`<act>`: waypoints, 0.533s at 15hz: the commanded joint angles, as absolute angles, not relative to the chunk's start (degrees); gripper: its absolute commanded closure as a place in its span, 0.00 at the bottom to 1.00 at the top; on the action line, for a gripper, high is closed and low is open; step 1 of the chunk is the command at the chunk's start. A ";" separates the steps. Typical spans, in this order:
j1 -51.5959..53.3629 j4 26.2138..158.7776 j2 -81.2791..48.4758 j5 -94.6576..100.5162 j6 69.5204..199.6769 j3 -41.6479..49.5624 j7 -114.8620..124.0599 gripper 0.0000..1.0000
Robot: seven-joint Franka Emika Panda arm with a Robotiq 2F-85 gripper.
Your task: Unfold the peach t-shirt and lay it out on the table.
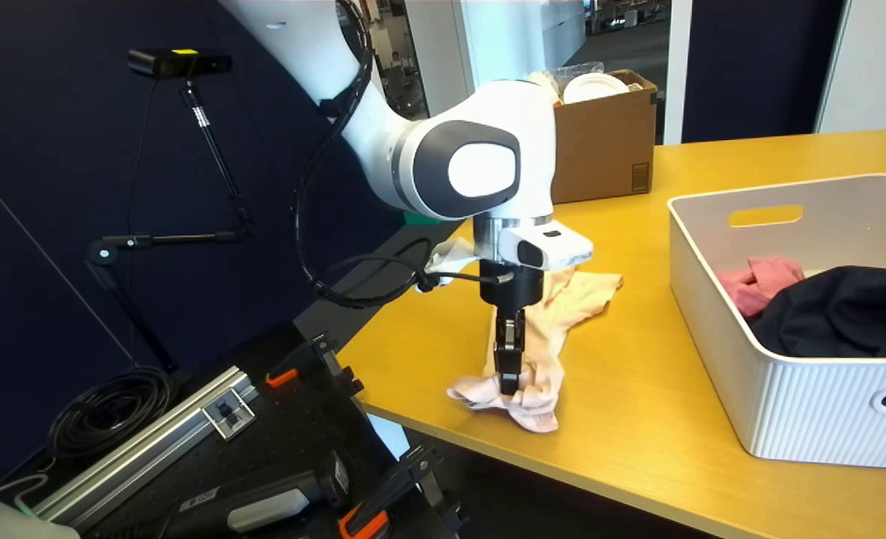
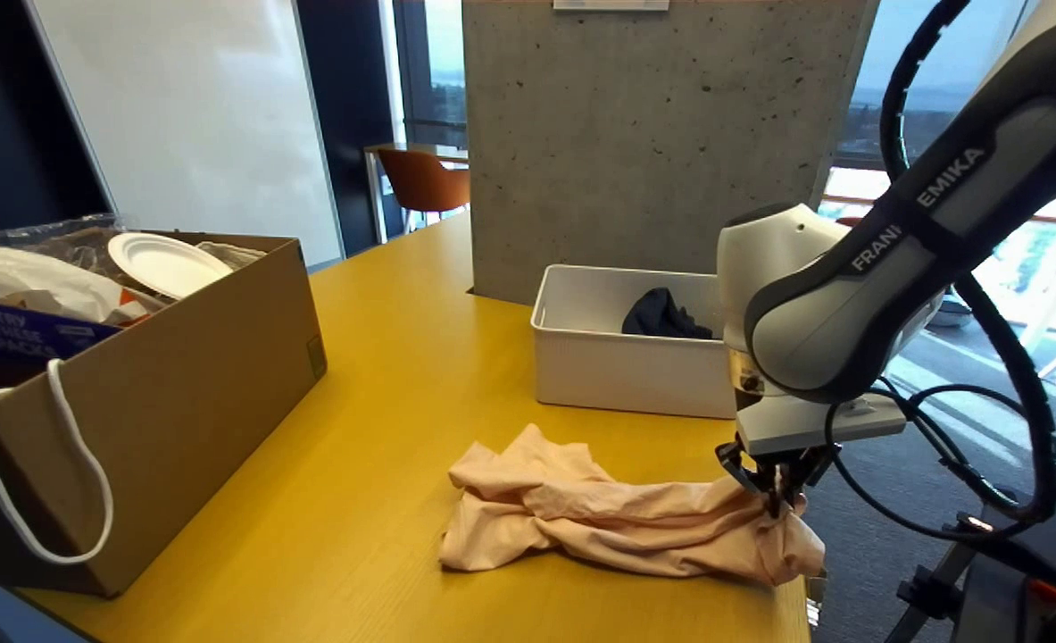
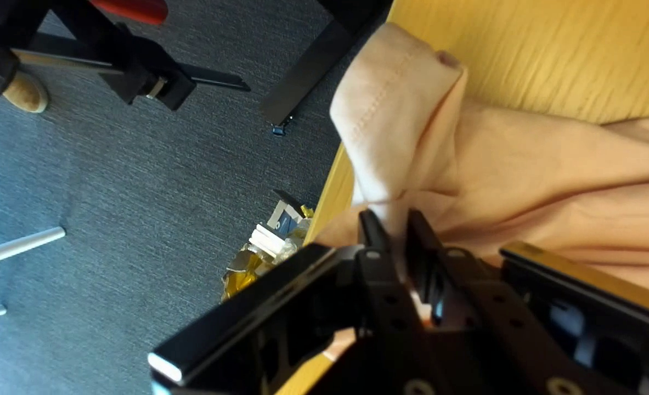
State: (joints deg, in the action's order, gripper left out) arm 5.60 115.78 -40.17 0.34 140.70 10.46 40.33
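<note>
The peach t-shirt (image 1: 581,296) lies crumpled in a long bunched strip on the yellow table (image 1: 622,404). In an exterior view its wider end (image 2: 501,509) spreads away from the arm, while the end under the gripper sits at the table edge. Pointing down into that near end is my gripper (image 3: 393,216), with its fingertips among the folds. Its fingers (image 3: 372,229) stand a narrow gap apart, and cloth shows in the gap. Whether any of that cloth touches both pads is too blurred to see. A raised fold of shirt stands beside the fingertips in the wrist view.
A white bin (image 1: 824,412) stands on the table beside the shirt, holding a pink-red garment (image 1: 761,281) and a black garment (image 1: 843,311). Farther along is a cardboard box (image 2: 224,393) full of packaging. A black cart with orange clamps (image 1: 405,479) adjoins the table edge.
</note>
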 commanded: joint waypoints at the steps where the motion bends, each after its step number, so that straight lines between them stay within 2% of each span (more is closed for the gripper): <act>1: 5.38 118.37 -37.77 -0.50 144.10 11.18 39.91 0.53; 8: 6.31 121.15 -30.62 7.23 146.18 13.72 32.60 0.02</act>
